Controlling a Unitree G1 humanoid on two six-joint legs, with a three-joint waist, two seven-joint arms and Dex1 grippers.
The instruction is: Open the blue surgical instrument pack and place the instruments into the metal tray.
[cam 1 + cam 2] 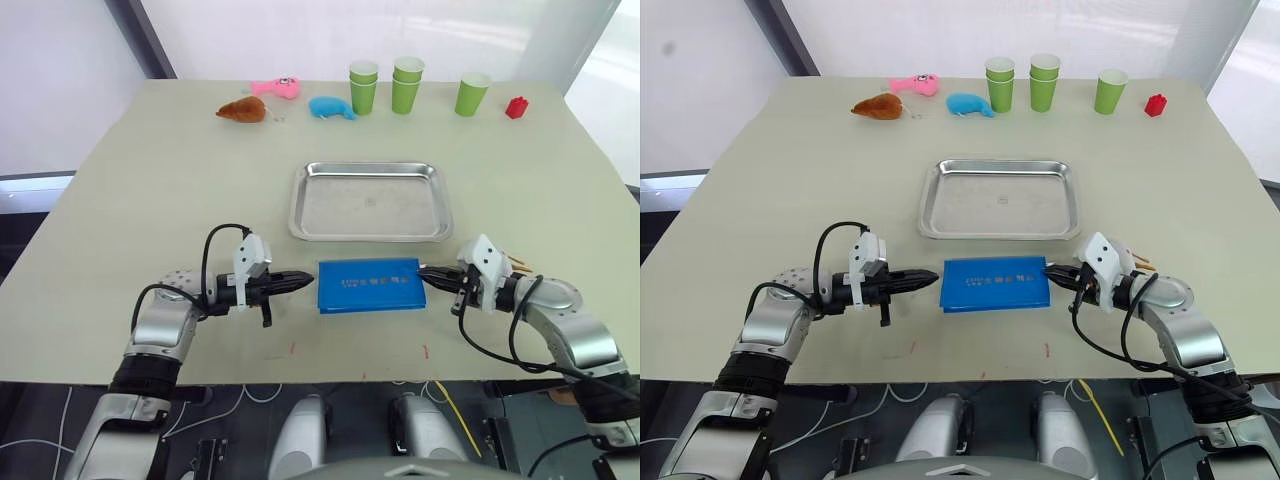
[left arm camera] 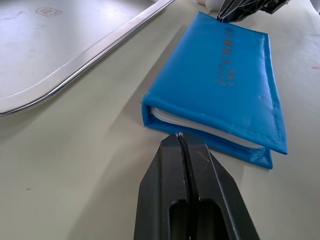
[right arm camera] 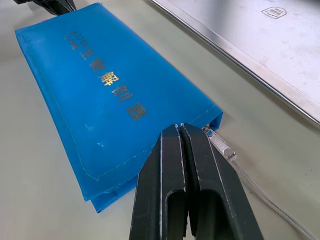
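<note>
**Two grippers flank a closed blue pack in front of an empty tray**

A pale table (image 1: 120,200) holds the metal tray (image 1: 368,232), shiny, shallow and empty, at its centre. Just in front of the tray, nearer the robot, lies the blue surgical instrument pack (image 1: 369,285), folded flat and closed, pale lining showing at one end. It looks soft, light and probably slick, so the layered flap edge seems the best place to pinch. The left gripper (image 1: 306,281) points at the pack's left end, fingers pressed together and empty. The right gripper (image 1: 424,273), also closed and empty, meets the right end, possibly touching. A thin clear strip (image 3: 220,142) pokes out there.
</note>
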